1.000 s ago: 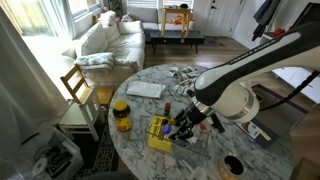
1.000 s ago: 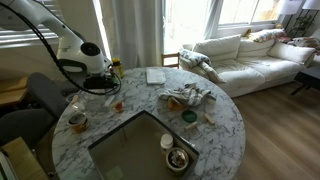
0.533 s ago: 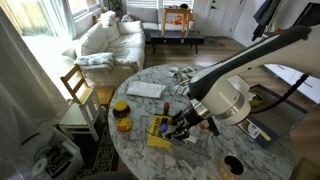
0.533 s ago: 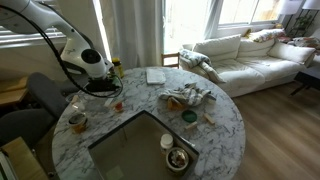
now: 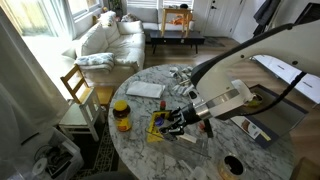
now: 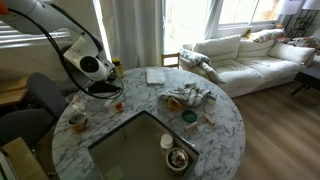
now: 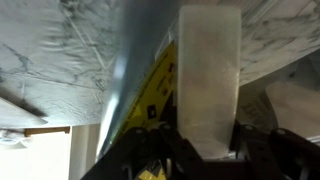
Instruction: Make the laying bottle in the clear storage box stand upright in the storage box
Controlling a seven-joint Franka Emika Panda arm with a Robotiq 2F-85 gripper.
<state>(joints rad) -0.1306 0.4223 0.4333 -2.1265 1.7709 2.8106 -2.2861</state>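
Note:
In the wrist view a slim pale bottle (image 7: 208,80) fills the middle, clamped between my gripper's dark fingers (image 7: 208,150). A see-through wall of the clear storage box (image 7: 133,70) runs diagonally beside it. In an exterior view my gripper (image 5: 177,123) hangs low over the clear storage box (image 5: 189,136), beside the yellow packet (image 5: 159,131); the bottle is too small to make out there. In the exterior view from the far side the gripper (image 6: 101,90) is low at the table's far left. Whether the bottle touches the box floor is hidden.
A yellow-lidded jar (image 5: 121,114) stands left of the packet, near the table edge. A white pad (image 5: 145,89) and a crumpled cloth (image 5: 184,74) lie further back. A dark cup (image 5: 232,165) sits at the front. A wooden chair (image 5: 78,92) stands by the table.
The wrist has turned and the forearm has swung. The gripper has shifted slightly left over the box, still holding the bottle.

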